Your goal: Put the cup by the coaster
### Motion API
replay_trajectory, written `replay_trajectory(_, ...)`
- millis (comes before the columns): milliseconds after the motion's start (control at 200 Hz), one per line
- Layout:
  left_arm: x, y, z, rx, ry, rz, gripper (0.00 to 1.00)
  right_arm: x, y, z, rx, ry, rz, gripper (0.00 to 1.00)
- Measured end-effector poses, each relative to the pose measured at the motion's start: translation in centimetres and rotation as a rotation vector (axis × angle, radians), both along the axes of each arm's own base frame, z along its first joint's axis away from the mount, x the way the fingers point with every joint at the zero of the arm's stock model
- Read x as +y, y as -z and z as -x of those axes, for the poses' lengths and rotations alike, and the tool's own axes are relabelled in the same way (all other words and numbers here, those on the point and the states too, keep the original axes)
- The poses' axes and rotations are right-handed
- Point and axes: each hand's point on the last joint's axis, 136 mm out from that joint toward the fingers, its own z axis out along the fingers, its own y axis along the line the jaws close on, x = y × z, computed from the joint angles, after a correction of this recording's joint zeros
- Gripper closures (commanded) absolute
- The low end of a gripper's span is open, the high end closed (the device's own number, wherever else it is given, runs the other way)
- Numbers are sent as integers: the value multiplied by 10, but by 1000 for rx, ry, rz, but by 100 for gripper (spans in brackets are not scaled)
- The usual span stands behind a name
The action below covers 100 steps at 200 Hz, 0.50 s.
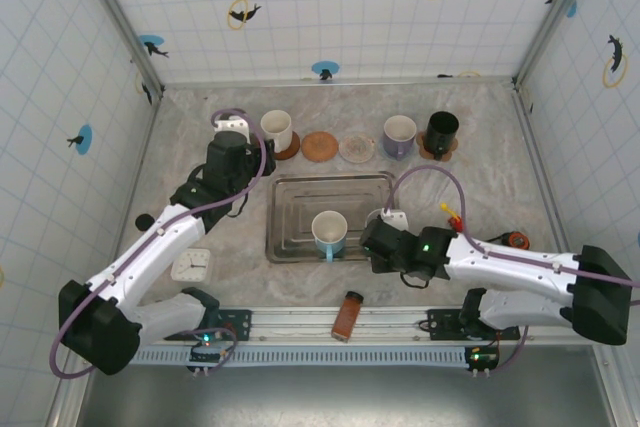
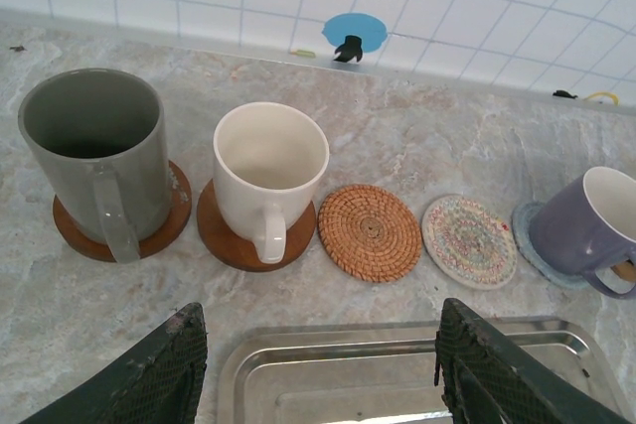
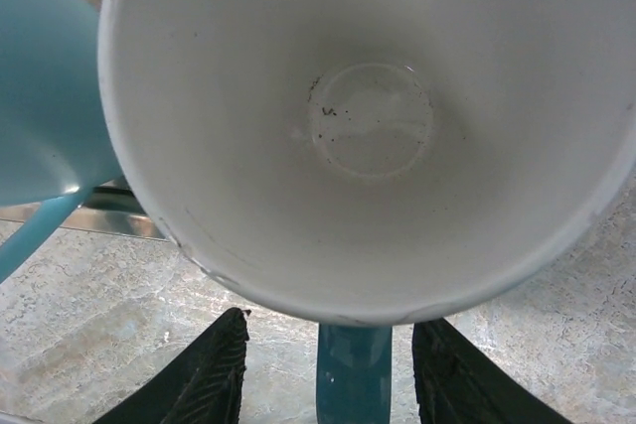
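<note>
Marbled table (image 1: pixel 500 147) bears a tray (image 1: pixel 300 209) and coasters (image 1: pixel 320 146).

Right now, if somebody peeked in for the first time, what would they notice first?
Probably the row of cups along the back of the table: a grey mug, a white mug and a purple mug on coasters, with a woven coaster and a pale coaster bare between the last two. Nearer the front, the right claw has its fingers either side of the handle of a blue cup, not squeezing yet.
</note>
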Motion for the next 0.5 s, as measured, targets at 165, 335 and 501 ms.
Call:
replay_trajectory(165,0,1,-1,0,0,0,38,-2,4,-2,7,-6,19,60)
replay_trajectory(335,-1,3,-2,5,-1,-1,38,-3,5,-3,9,-10,28,65)
replay_trajectory(501,-1,3,-2,6,-1,-1,38,-3,6,-5,11,-9,28,67)
